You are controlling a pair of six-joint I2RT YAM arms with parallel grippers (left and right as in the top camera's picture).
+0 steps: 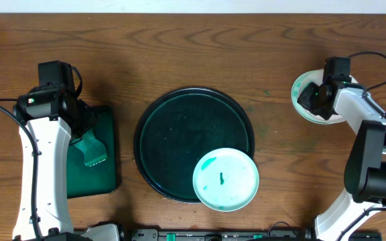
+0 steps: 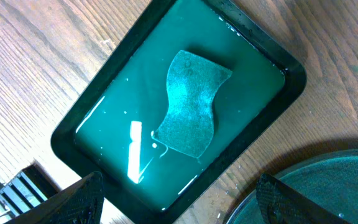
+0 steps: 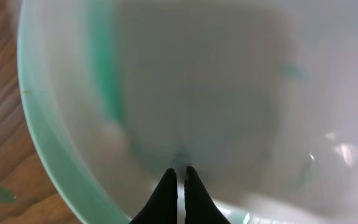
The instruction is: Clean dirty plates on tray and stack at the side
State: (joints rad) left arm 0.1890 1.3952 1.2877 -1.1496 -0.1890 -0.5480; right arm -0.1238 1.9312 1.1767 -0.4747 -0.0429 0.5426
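Where the tray (image 1: pixel 173 134) holds one smeared plate (image 1: pixel 225 179), sponge (image 2: pixel 191 102) in rectangular basin (image 2: pixel 64 134)

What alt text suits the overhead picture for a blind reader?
A teal-smeared white plate overlaps the lower right rim of a round dark tray. The right arm reaches over a second plate; the left arm over a small green tray.
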